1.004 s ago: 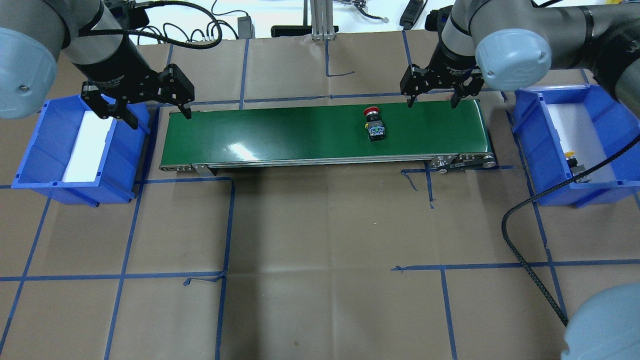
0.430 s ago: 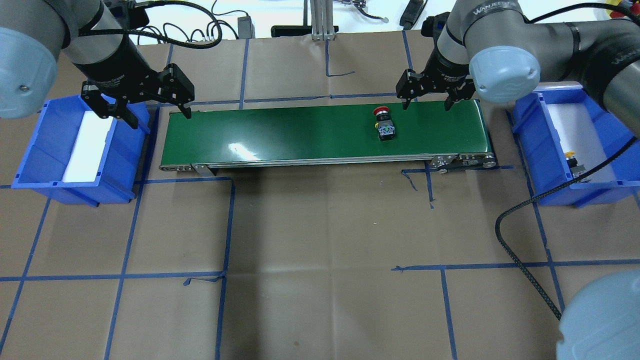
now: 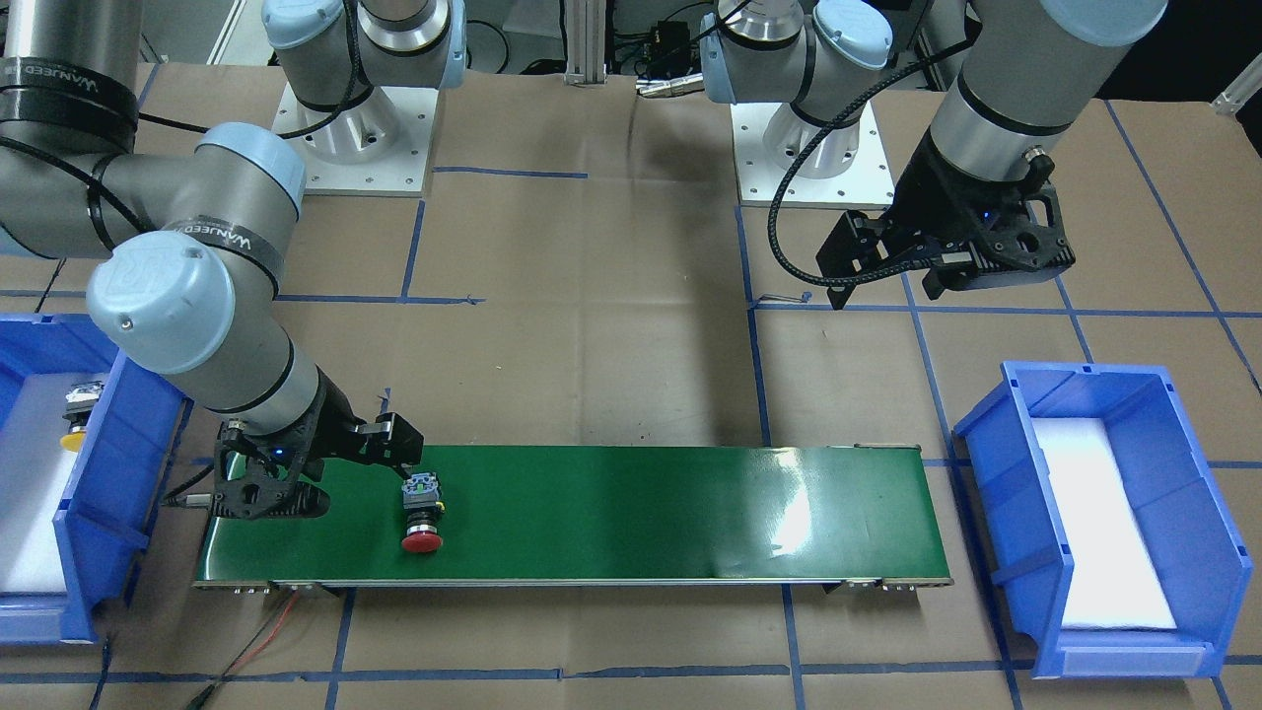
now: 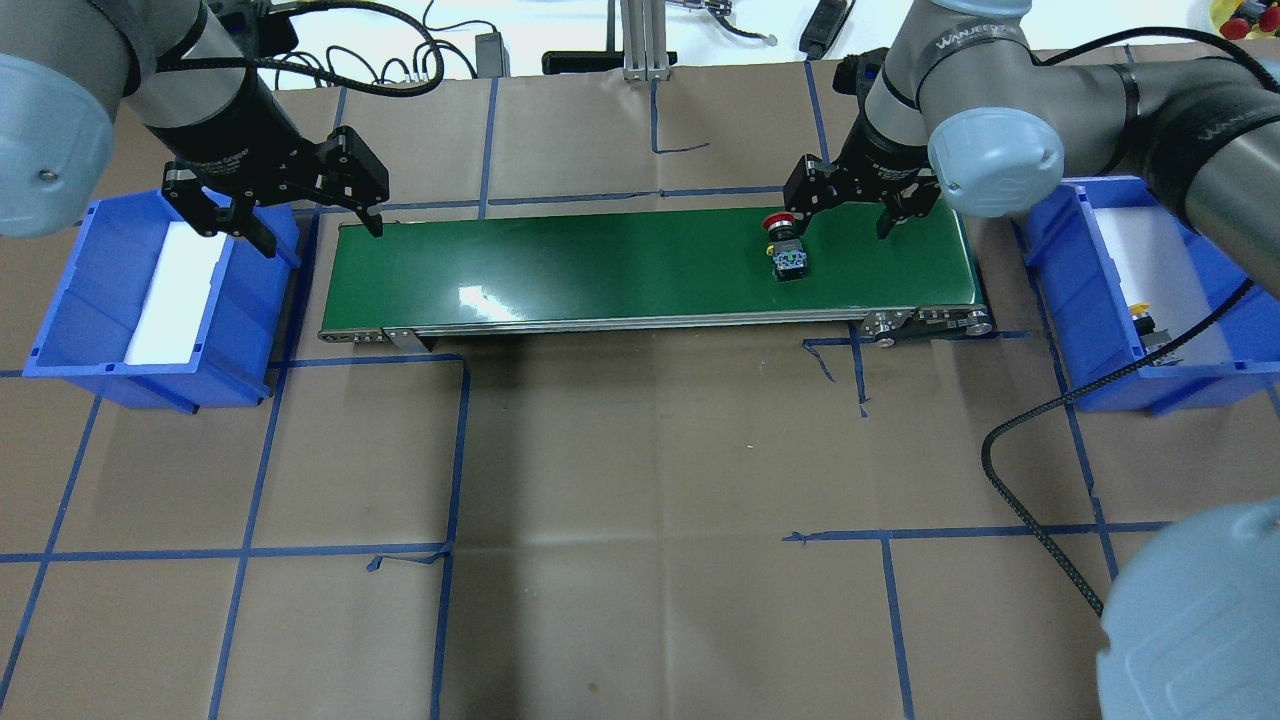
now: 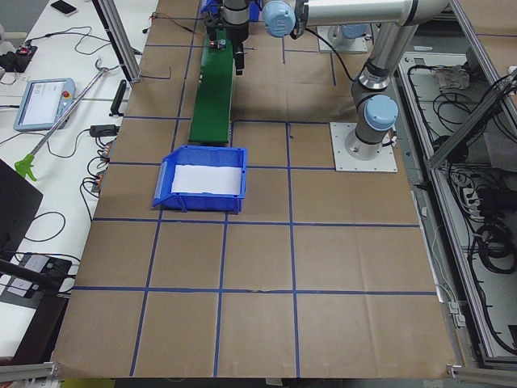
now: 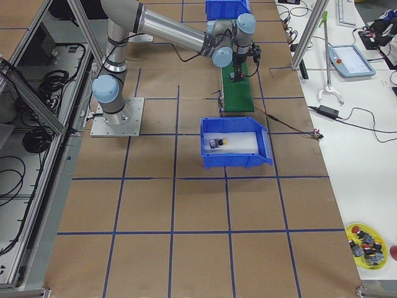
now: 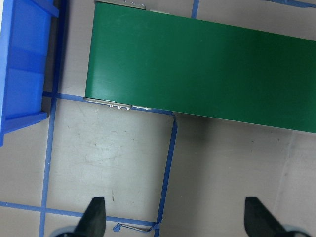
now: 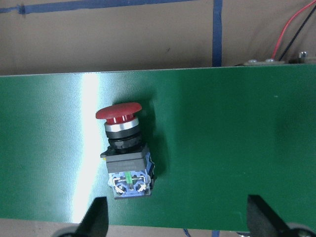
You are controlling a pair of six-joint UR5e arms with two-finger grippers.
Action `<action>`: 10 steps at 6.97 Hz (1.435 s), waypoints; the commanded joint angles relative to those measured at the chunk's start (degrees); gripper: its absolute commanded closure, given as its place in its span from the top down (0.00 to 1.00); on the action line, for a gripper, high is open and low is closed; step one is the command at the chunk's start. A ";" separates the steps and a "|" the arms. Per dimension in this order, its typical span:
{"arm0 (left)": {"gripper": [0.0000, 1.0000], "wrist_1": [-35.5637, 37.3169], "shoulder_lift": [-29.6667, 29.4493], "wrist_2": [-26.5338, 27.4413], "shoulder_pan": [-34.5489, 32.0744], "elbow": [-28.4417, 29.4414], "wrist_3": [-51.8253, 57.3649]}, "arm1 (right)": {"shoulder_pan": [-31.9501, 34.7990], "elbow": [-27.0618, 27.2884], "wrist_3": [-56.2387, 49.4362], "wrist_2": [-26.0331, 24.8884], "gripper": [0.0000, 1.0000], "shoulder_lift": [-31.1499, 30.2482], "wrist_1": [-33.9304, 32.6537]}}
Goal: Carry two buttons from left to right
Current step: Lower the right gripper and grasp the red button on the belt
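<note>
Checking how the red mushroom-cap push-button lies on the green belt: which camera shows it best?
Right wrist-mounted: the red mushroom-cap push-button lies large on its side, with cap, collar and block clear. Overhead and front-facing show it small, the side views barely, the left wrist not at all.

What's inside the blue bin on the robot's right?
One yellow button lying on a white liner; the right arm covers the far end of the bin in the overhead view.

Left gripper (image 4: 322,240), right gripper (image 4: 840,232): jaws spread.
</note>
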 commanded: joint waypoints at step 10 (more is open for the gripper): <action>1.00 0.00 -0.06 -0.07 0.00 0.18 -0.26 | -1.31 -4.02 -1.65 -5.83 0.02 2.71 3.77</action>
